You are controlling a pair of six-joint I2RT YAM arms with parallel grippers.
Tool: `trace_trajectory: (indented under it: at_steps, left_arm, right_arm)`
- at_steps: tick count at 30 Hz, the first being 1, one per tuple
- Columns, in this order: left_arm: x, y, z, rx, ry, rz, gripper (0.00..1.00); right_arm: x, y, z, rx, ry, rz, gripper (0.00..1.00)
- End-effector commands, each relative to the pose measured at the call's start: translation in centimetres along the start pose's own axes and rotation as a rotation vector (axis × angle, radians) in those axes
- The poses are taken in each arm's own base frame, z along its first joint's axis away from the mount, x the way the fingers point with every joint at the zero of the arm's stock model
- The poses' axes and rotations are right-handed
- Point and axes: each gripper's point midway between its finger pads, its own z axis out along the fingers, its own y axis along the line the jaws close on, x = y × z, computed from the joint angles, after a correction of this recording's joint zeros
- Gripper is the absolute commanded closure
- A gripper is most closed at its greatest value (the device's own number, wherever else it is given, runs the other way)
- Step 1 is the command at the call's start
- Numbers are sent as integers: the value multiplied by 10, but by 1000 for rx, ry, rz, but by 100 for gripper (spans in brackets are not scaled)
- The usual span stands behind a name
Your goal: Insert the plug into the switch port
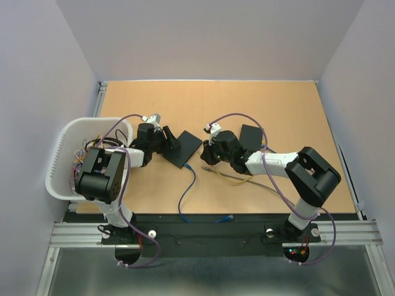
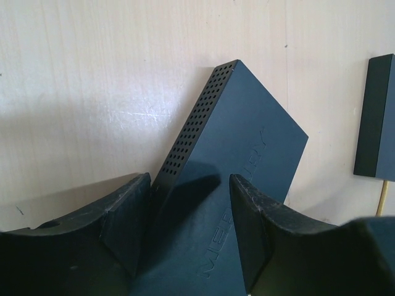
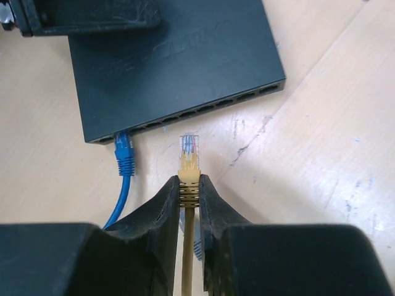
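The black switch (image 3: 173, 61) lies flat, its port row facing my right gripper (image 3: 189, 183). That gripper is shut on the ribbed boot of a yellow plug (image 3: 189, 150), whose clear tip points at the ports and stops a short gap in front of them. A blue plug (image 3: 124, 151) sits in the leftmost port. My left gripper (image 2: 190, 203) is open, its fingers spread over the top of the switch (image 2: 234, 154) at its far end. From above, the switch (image 1: 185, 149) lies between the left gripper (image 1: 168, 142) and the right gripper (image 1: 208, 154).
A second black box (image 1: 250, 137) lies just behind the right arm and also shows in the left wrist view (image 2: 373, 123). The blue cable (image 1: 185, 191) runs to the table's front edge. The yellow cable (image 1: 237, 179) trails right. A white basket (image 1: 60, 154) of wires stands at the left.
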Motion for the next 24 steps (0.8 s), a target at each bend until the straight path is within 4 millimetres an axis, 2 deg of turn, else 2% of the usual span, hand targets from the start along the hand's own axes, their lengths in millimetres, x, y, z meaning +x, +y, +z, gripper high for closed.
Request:
trace_trajectory:
  at_steps: [1, 4, 9, 11, 24]
  left_arm:
    - [1, -9, 3, 36, 14, 28, 35]
    - [1, -10, 2, 48, 9, 34, 35]
    - [3, -11, 2, 60, 13, 39, 36]
    - [3, -13, 2, 70, 14, 43, 36]
    - [8, -13, 2, 88, 20, 43, 36]
  right_arm:
    - [15, 16, 9, -31, 21, 2, 99]
    - [24, 23, 17, -43, 36, 6, 99]
    - [19, 29, 27, -53, 26, 12, 100]
    - [22, 27, 31, -45, 36, 11, 100]
    - [3, 17, 45, 28, -9, 12, 99]
